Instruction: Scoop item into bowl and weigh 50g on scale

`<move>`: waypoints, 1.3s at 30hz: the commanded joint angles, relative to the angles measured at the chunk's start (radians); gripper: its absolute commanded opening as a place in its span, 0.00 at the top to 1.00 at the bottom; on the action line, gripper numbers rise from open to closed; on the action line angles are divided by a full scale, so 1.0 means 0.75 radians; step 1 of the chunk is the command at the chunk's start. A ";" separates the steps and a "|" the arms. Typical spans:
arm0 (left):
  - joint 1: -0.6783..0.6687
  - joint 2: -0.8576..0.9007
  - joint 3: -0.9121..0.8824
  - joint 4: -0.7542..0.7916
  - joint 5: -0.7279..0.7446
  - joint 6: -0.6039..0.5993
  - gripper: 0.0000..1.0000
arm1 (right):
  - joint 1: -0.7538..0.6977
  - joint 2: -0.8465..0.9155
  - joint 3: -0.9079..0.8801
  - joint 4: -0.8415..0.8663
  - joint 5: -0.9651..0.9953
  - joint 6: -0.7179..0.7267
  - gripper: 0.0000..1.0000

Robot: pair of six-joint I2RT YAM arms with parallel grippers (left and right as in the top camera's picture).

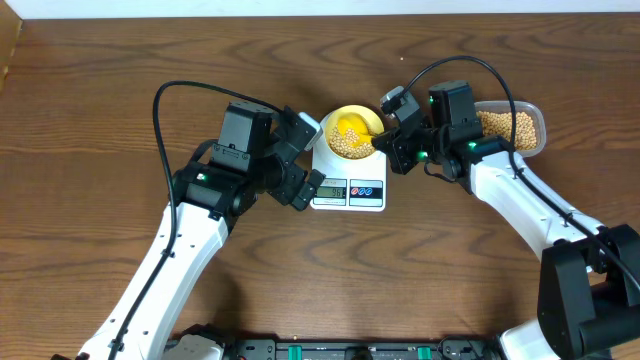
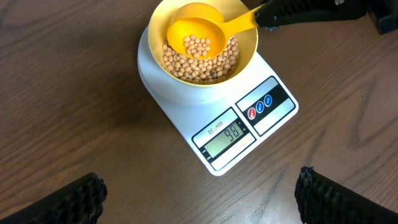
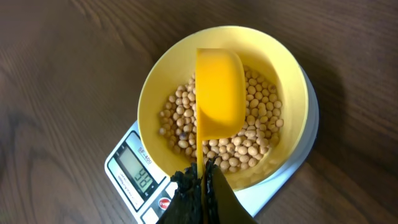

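Right claw (image 3: 199, 186) is clamped on the scoop (image 3: 219, 87) over the bowl (image 3: 152, 93) at 12 o'clock on the scale (image 3: 124, 155), probably tweaking the beans (image 3: 258, 118); left claw (image 2: 202, 198) idles wide open at 9 o'clock.

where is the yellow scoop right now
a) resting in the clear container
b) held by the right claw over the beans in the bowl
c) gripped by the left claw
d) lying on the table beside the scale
b: the right claw is clamped on the handle of the yellow scoop, whose cup hangs over the beans inside the bowl on the scale.
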 commanded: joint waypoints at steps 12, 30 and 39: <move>0.006 -0.009 -0.004 -0.003 0.016 0.004 0.01 | 0.007 0.010 -0.004 -0.014 -0.232 -0.049 0.99; 0.006 -0.009 -0.004 -0.002 0.016 0.004 0.01 | -0.063 0.010 -0.004 0.021 -0.276 0.153 0.99; 0.006 -0.009 -0.004 -0.003 0.016 0.004 0.01 | -0.131 0.010 -0.004 0.110 -0.441 0.251 0.99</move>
